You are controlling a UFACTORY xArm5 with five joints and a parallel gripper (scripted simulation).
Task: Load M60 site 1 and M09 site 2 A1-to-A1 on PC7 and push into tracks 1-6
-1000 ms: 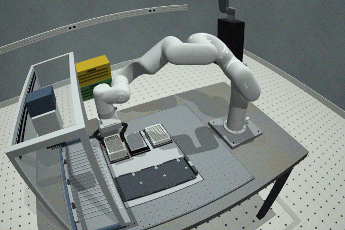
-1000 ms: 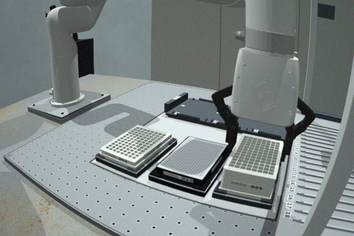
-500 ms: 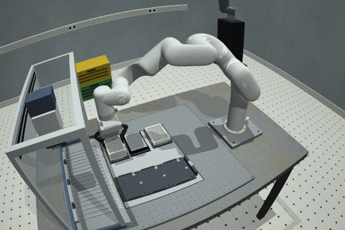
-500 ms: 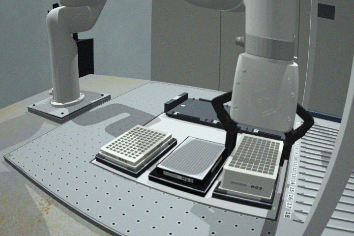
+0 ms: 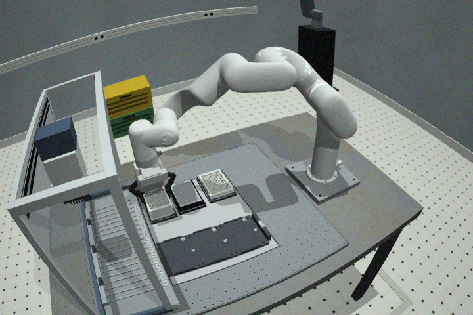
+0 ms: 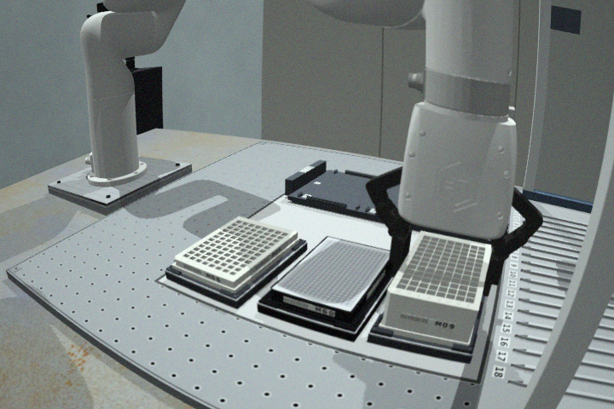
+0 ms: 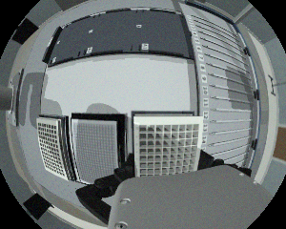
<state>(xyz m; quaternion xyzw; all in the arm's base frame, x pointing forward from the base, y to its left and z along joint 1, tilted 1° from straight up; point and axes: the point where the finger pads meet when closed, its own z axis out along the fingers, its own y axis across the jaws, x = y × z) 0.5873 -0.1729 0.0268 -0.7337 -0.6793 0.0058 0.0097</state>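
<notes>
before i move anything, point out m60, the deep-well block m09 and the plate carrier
M60 (image 5: 186,193) (image 6: 334,269) (image 7: 95,148): top, exterior, wrist; well face.
M09 (image 5: 157,202) (image 6: 443,267) (image 7: 167,145): top, exterior, wrist; well face.
plate carrier (image 5: 211,247) (image 6: 344,187) (image 7: 114,35): top, exterior, wrist; dark deck.
</notes>
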